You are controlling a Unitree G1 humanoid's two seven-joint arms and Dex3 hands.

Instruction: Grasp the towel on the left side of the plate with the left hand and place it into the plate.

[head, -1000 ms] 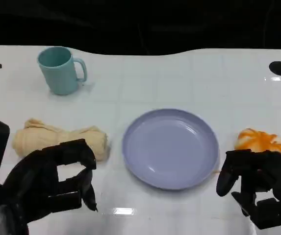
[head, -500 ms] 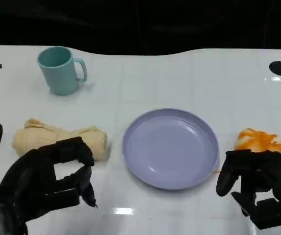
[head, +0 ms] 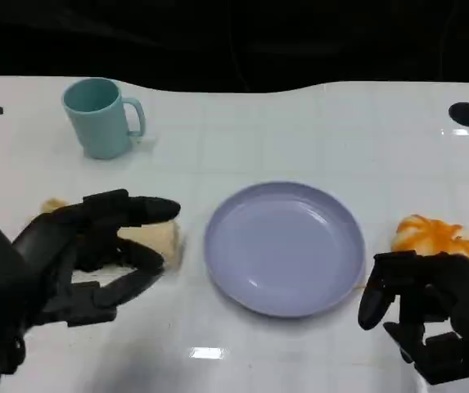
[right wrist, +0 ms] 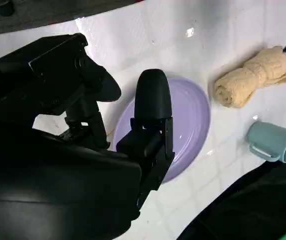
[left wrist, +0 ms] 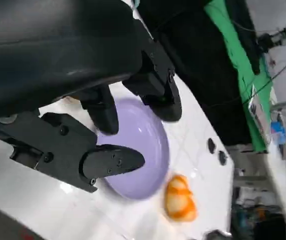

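The left hand [head: 87,258], fingers spread and holding nothing, is hovering over the towel [head: 159,238], the plate [head: 285,247] waiting bare.

Towels: you have one – a rolled, pale-yellow cloth towel [head: 156,237], partly covered in the head view.
Plates: one round lavender plate [head: 284,246] with a shallow rim.
Mugs: one light-teal mug [head: 100,117] with a handle.
Orange items: one orange-and-white rounded object [head: 439,236] – you can't tell what it is.
Tables: one glossy white table [head: 316,131].
Hands: two black many-fingered hands, left hand [head: 87,258] and right hand [head: 430,315].
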